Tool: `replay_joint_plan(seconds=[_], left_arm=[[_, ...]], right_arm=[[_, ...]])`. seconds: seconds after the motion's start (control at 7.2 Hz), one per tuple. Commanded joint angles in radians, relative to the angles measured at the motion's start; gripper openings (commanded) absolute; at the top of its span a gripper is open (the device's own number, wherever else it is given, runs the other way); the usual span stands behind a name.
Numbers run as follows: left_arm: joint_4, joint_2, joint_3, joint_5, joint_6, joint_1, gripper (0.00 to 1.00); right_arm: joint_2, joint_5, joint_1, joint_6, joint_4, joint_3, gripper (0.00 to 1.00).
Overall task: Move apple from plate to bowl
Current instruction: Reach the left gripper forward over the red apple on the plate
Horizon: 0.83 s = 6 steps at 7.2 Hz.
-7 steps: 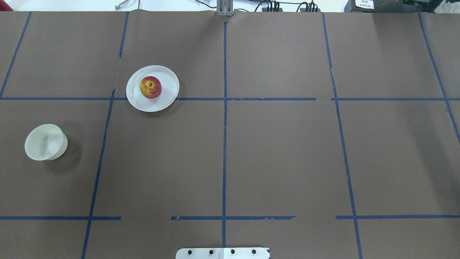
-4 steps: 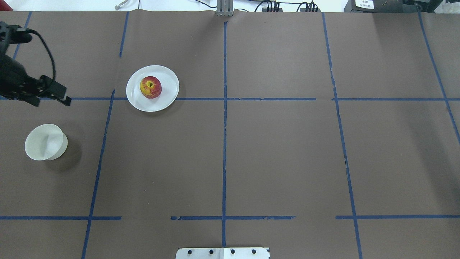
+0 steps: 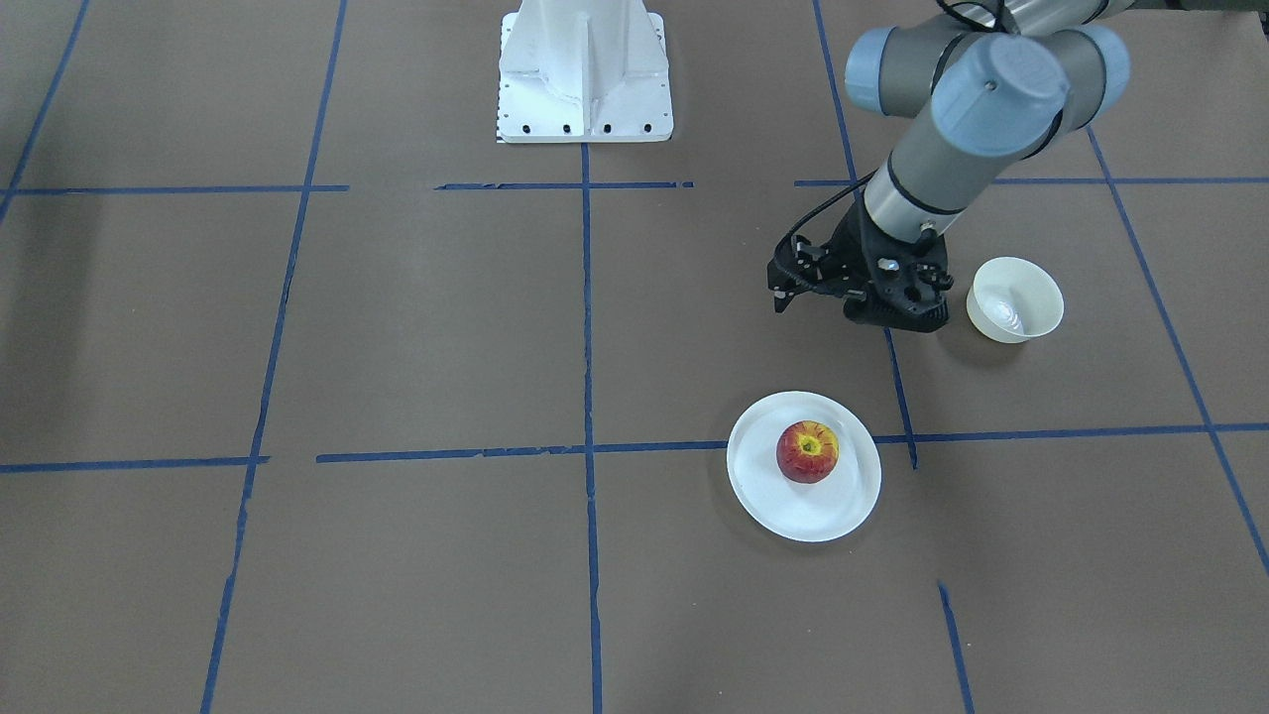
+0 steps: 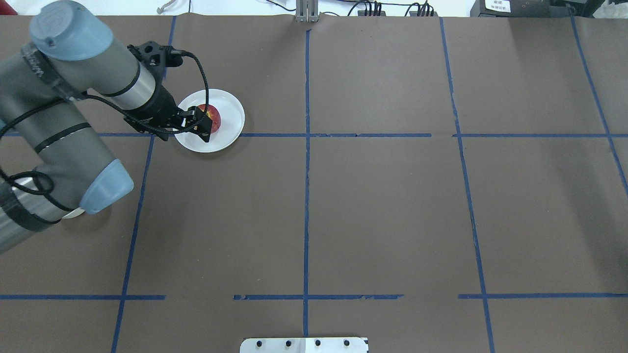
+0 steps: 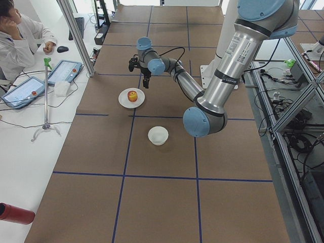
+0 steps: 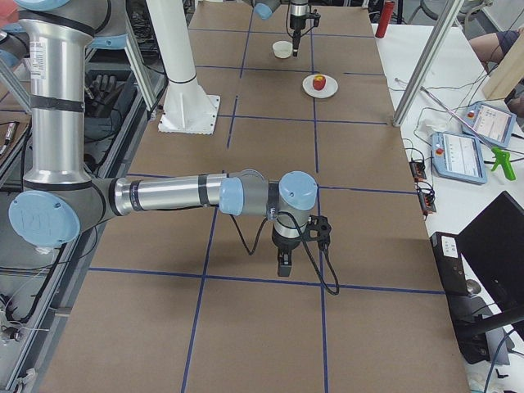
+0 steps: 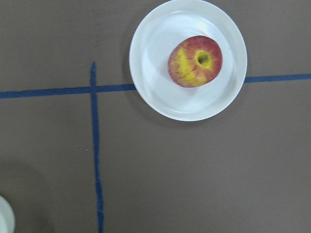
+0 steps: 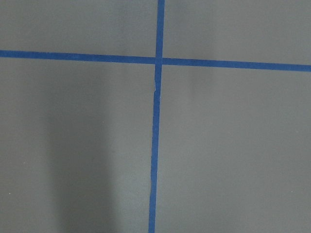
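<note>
Overhead exterior — hovering the left hand [image 4: 202,126] by the apple [image 4: 216,120] on the plate [image 4: 230,110], empty, opening unclear; next needing lowering, gripping, carrying left and nearer to the bowl [image 3: 1014,300].

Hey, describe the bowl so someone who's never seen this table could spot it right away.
On the brown table gridded with blue tape, find the flat white plate carrying the red apple. On the robot's left of it, nearer the robot's base, stands the bowl: small, deep, cream-white and empty, unlike the wider, flat plate.
</note>
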Motion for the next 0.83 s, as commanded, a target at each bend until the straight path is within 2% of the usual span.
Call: replay_joint_plan(seconds=[0.0,0.14,0.42,0.69], left_arm=[[-0.150,-0.085,0.236,0.057,-0.011,0.006,0.98],[-0.145,-0.137,0.297,0.102,-0.011,0.005,0.98],[-0.153,-0.156,0.347,0.107,0.016,-0.027,0.98],[-0.151,-0.170,0.379,0.162,0.033,-0.029,0.99]], right_arm=[[0.000,0.000,0.000,0.000,0.000,0.000,1.00],[0.000,0.000,0.000,0.000,0.000,-0.001,1.00],[0.000,0.000,0.000,-0.002,0.000,0.000,1.00],[0.000,0.000,0.000,0.000,0.000,0.000,1.00]])
